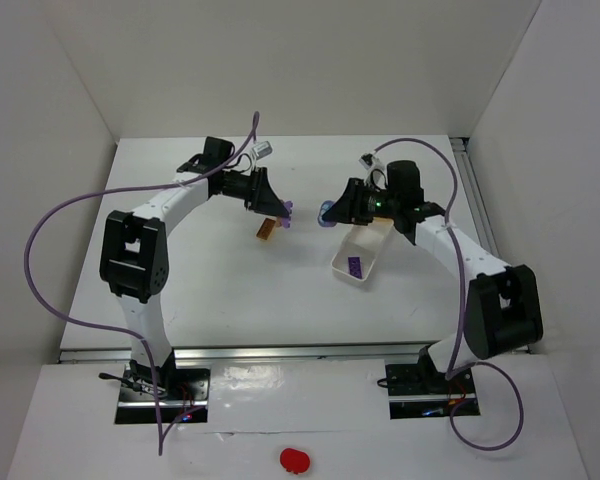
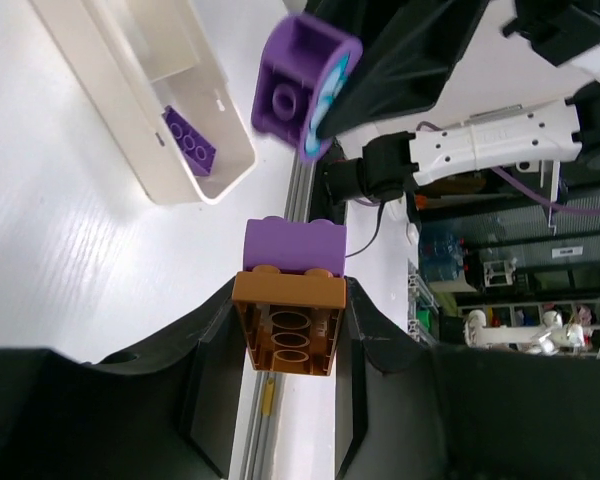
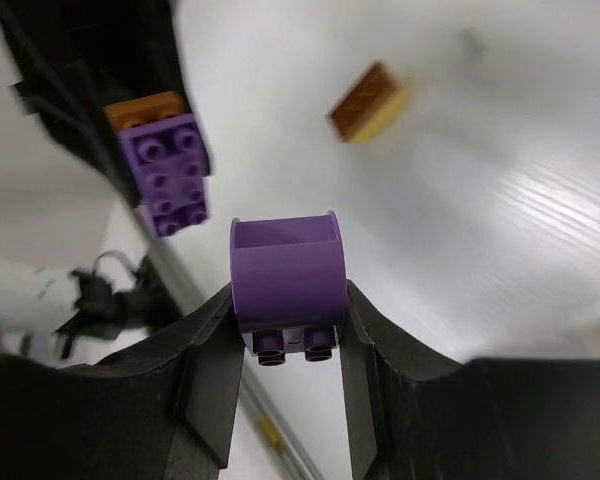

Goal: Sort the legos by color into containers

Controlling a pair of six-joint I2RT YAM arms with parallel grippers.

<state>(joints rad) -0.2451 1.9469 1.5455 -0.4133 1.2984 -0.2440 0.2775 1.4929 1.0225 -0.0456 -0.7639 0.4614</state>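
Observation:
My left gripper (image 1: 281, 216) is shut on an orange brick (image 2: 288, 325) with a purple brick (image 2: 293, 243) stuck to its far end, and holds the stack above the table. My right gripper (image 1: 329, 213) faces it, a short gap away, and is shut on a rounded purple brick (image 3: 285, 275), which also shows in the left wrist view (image 2: 298, 90). The orange and purple stack (image 3: 160, 160) shows in the right wrist view. A white tray (image 1: 368, 243) below the right gripper holds a flat purple brick (image 1: 355, 266); both show in the left wrist view, the tray (image 2: 95, 75) and its brick (image 2: 190, 140).
A loose orange-and-yellow brick (image 1: 267, 231) lies on the table just below the left gripper, also in the right wrist view (image 3: 365, 102). White walls enclose the table on three sides. A metal rail runs along the near edge.

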